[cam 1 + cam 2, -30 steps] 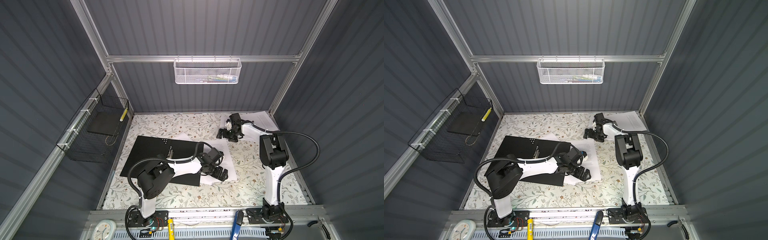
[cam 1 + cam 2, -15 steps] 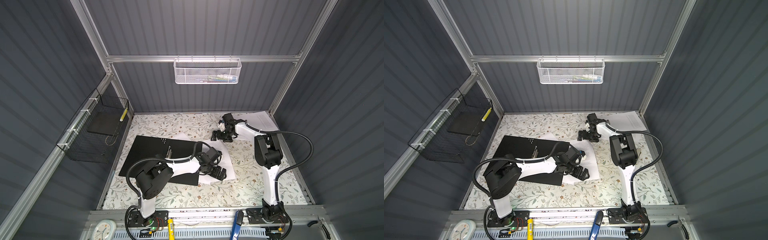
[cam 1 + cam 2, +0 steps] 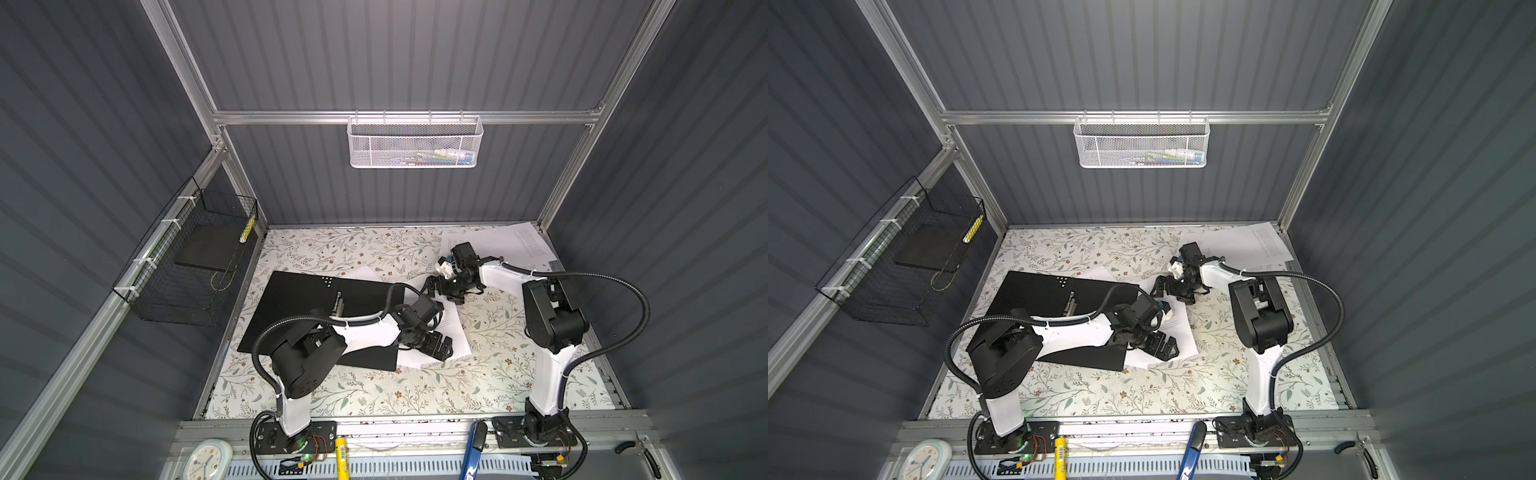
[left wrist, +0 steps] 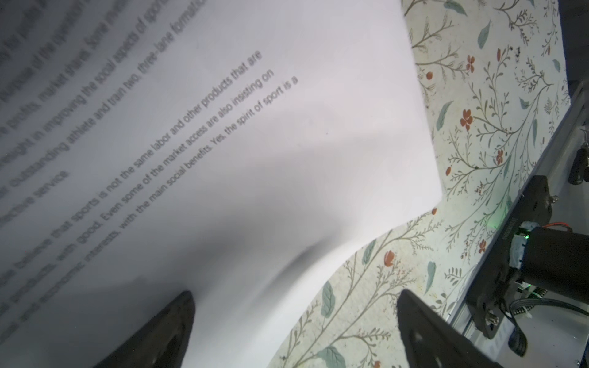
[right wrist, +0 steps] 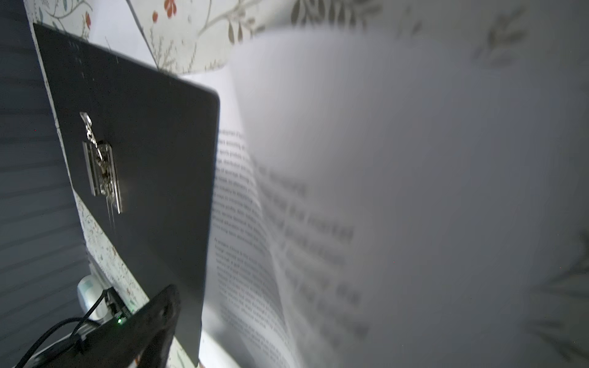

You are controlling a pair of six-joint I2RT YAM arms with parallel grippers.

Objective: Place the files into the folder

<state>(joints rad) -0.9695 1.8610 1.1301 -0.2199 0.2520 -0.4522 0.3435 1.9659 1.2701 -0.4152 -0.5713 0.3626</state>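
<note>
folder [image 3: 299,299]: laid open with the black inside up on the left half of the floral worktop [image 3: 374,386], skewed a bit against the worktop's edges. It's seen in both top views [image 3: 1034,291], and a metal clip [image 3: 338,301] is fixed near its middle.

files, middle [image 3: 455,332]: printed sheets are spread right at the folder's right edge, about mid-worktop. In the right wrist view, 1 sheet's text [image 5: 239,223] is cut off by that black edge. Another corner of paper [image 3: 365,272] is poking out past the folder's far edge.

files, corner [image 3: 507,245]: more sheets are piled in the far right corner of the worktop, well apart from the folder.

left gripper [image 3: 444,347]: held low over the near end of the middle sheets, jaws spread wide, nothing pinched. In its wrist view [image 4: 293,318], 1 finger [image 4: 165,328] is seen over paper and the other over bare floral top.

right gripper [image 3: 442,291]: moving at the far end of those same sheets, jaws spread apart. Only 1 finger [image 5: 159,318] is shown in its wrist view, and the rest is covered by a blurred sheet close to the lens. Whether paper is touched can't be told.
</note>
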